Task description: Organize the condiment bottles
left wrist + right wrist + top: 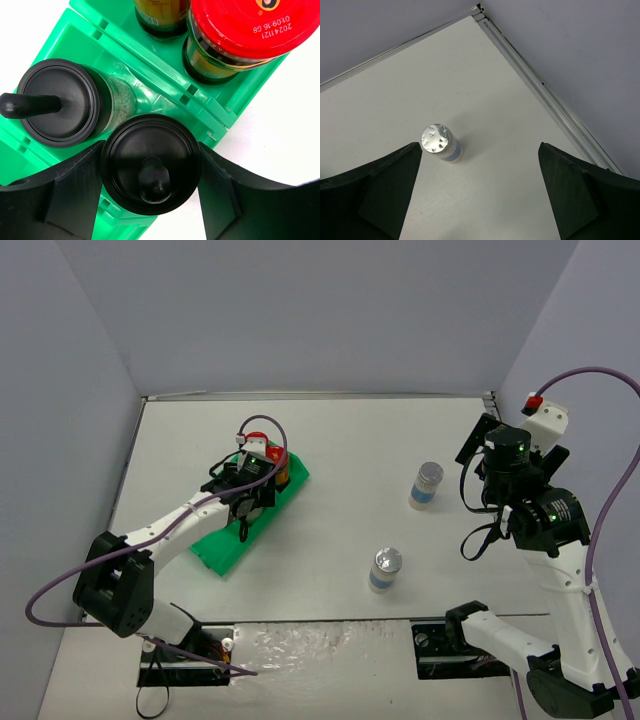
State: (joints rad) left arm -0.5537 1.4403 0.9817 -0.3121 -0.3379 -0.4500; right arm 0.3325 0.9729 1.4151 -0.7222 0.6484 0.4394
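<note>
**Left.** In the top view the left arm reaches forward over the green tray (225,550), which lies on the white tabletop (350,440), left of centre. The left gripper (250,490) hangs above the tray's middle. Two red caps show just beyond it.

**Left wrist view.** The left gripper (150,147) is closed on the held black-capped jar (150,167). One finger (65,195) presses each side of its cap. This jar sits over a compartment of the green tray (125,47); its base is hidden, so whether it rests on the floor cannot be told. Just to its left, in the same compartment, stands the second black-capped jar (57,102), pale grains visible through its body. Across a dividing wall, in the next compartment, are the first red-capped jar (240,25) and the second red-capped jar (160,15). Only the dark, labelled body of the second is visible.

**Centre right.** Two jars stand upright on the bare tabletop, well apart from the tray and from each other: the nearer silver-capped jar (385,568) and the farther silver-capped jar (427,483).

**Right.** The right gripper (482,445) is raised near the farther jar. In the right wrist view the right gripper (479,150) is spread wide and holds nothing. A silver-capped jar (440,142) stands between and beyond its fingers (375,190). Which of the two it is cannot be told.
</note>
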